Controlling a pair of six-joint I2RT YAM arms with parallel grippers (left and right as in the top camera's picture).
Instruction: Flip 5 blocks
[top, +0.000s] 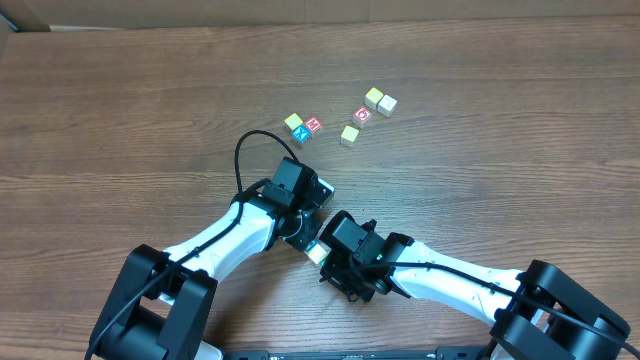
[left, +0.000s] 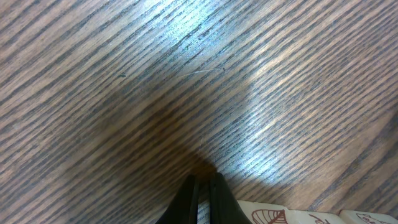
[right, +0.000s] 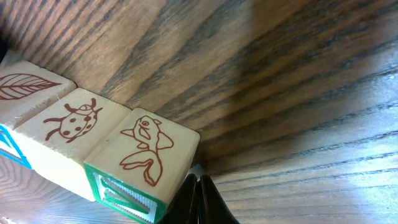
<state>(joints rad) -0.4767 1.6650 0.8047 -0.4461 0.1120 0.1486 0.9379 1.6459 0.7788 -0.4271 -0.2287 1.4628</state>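
Note:
Three wooden blocks lie in a row in the right wrist view: a leaf block (right: 25, 87), a ladybug block (right: 73, 122) and a fish block (right: 149, 149) with a green letter side. My right gripper (right: 200, 182) is shut and empty, its tips beside the fish block's corner. My left gripper (left: 202, 185) is shut on nothing over bare wood, with block tops (left: 273, 216) just to its right. From overhead both grippers, left (top: 303, 230) and right (top: 322, 258), meet at the table's middle, where one pale block (top: 317, 250) peeks out. The rest of that row is hidden.
Further back lie several loose blocks: a yellow one (top: 293, 121), a red M (top: 313, 124), a blue X (top: 301, 134), a yellow-green one (top: 349, 134), a red O (top: 363, 115) and a yellow and cream pair (top: 380, 100). The left arm's black cable (top: 245, 150) loops over the table.

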